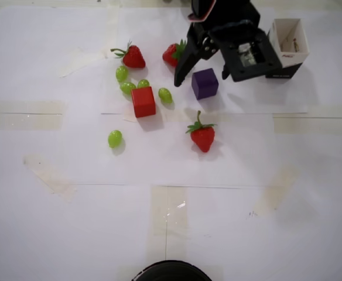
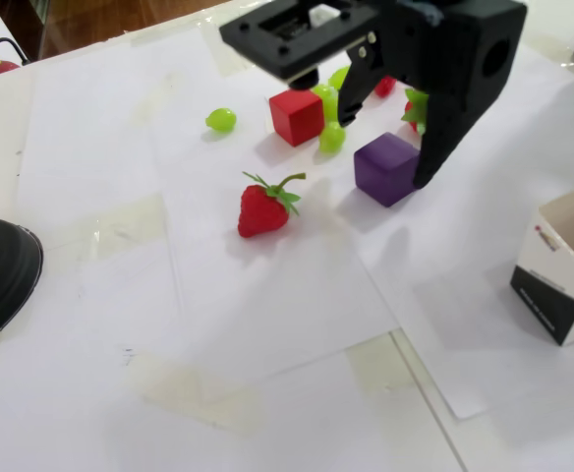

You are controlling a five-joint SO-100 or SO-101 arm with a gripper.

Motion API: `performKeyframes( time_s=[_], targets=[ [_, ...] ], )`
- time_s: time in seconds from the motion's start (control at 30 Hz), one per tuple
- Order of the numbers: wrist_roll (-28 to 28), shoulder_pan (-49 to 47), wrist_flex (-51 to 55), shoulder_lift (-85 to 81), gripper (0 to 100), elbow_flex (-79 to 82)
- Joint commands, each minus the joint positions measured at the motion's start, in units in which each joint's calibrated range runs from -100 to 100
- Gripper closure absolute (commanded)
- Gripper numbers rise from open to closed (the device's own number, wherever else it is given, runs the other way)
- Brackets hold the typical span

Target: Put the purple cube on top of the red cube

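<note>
Spread wide, the gripper (image 2: 385,147) is hanging over the purple cube (image 2: 388,168) with one black finger reaching down on each side of it; neither finger is clearly touching the cube, and nothing is being pinched. The purple cube is sitting flat on the white paper (image 1: 159,158), well apart from the red cube (image 1: 143,100), which is lying among green grapes (image 1: 165,95) to its left in the overhead view.

By my reading, the approach-and-straddle step is in hand: the lift is not yet begun. The next move seems to call for lowering a little further, closing squarely on two opposite faces, then carrying the cube across to the red one without knocking the grape between them.

Seen from overhead, the left finger (image 1: 184,60) is showing clearly just beside the cube's left face, and the other one's tip is showing just by its right side; the cardboard box (image 1: 287,44) is sitting close behind the arm. Looking from the fixed view, the finger on the right (image 2: 432,162) is dropping past the cube's right edge toward the paper, and a strawberry (image 2: 265,206) is lying off to the cube's left. How high the tips are above the paper is easier to judge there than from above.
</note>
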Motion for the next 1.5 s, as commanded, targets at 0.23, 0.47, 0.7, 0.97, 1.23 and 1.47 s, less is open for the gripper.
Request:
performKeyframes(
  time_s=[0.23,0.47,0.7,0.97,1.23,1.47],
  targets=[
    [-2.3,-0.2,-6.1,-0.1,69,4.7],
    [-2.5,-0.8,-10.0,-0.1,73,4.9],
    [-2.8,-0.7,-12.5,-0.5,73,7.8],
    [-3.1,-0.7,-13.3,-0.6,75,8.5],
    [-2.7,-0.3,-12.6,-1.1,82,8.5],
    [-2.1,0.1,-10.6,-1.2,82,8.0]
  ],
)
